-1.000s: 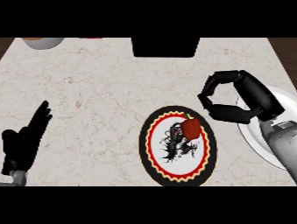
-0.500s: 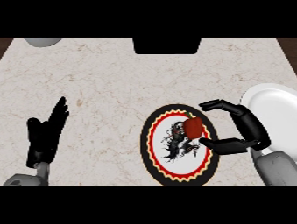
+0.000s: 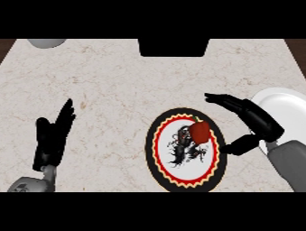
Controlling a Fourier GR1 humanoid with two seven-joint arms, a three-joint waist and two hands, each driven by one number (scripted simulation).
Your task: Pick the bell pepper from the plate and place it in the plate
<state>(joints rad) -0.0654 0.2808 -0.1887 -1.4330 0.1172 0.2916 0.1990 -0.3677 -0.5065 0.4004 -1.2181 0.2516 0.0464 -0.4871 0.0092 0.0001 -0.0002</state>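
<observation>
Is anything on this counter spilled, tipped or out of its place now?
Nothing stands out. The bell pepper lies on the patterned plate, and the white plate sits flat at the right. The right hand is open beside the pepper; the left hand rests at the left.

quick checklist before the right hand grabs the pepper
1. Bell pepper lying on the patterned plate: ok.
2. Right hand open, fingers and thumb spread beside the pepper, not yet round it: ok.
3. Hand low enough to close on the pepper: cannot tell.
4. White plate in view just behind the right hand: ok.
5. Left hand open, resting apart from both plates: ok.
</observation>
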